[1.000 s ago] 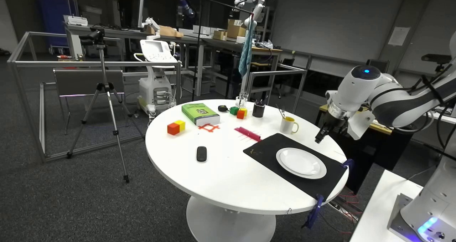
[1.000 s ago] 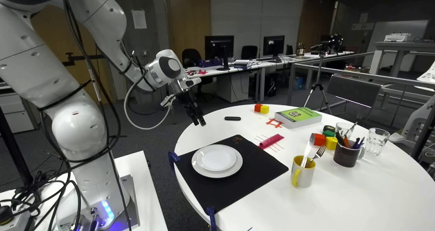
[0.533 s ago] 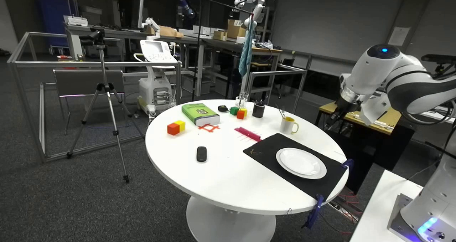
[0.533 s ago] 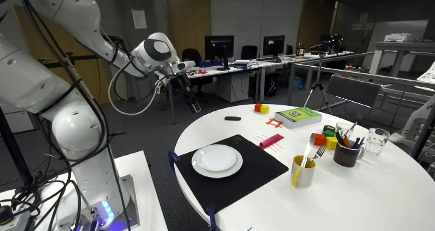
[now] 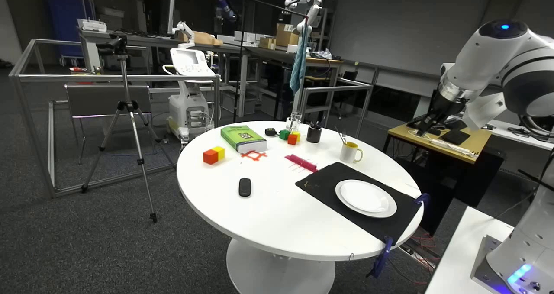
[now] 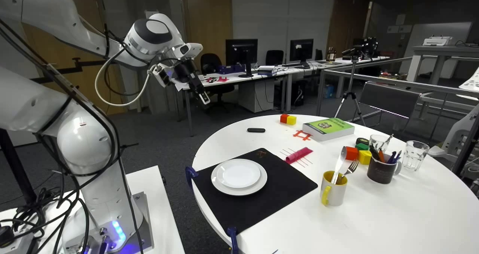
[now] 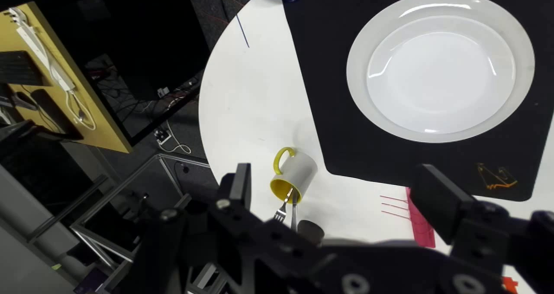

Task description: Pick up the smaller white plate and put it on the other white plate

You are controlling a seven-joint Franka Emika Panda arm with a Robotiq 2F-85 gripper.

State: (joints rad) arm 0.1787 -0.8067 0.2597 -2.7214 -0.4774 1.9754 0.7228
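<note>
We find the smaller white plate (image 6: 238, 173) already lying face up on the larger white plate (image 7: 389, 21), inside its outline in both exterior views. In the wrist view the broad rim shows widest at twelve o'clock, so we judge the smaller plate a touch off-centre, or merely seen at a slant; either way the larger one bears it. The Robotiq gripper (image 7: 335, 168) is released, its fingers (image 7: 446, 203) spread apart and holding nothing; the plates lie between one and two o'clock from that gap. It hangs well apart from them and the white table (image 6: 393, 216), so we judge the placing done, with nothing more to lift. Beneath the plates lies the black placemat (image 6: 277, 194), pinned to the table's edge by blue clamps (image 6: 232, 236) near seven and ten o'clock in an exterior view, presumably so a dragged plate cannot shift it. In that view a fork (image 6: 352, 167) and table knife (image 6: 338, 167) lean in the yellow-lined mug (image 6: 338, 196), just past three o'clock from the plates, likely parked to stay off the placemat.
</note>
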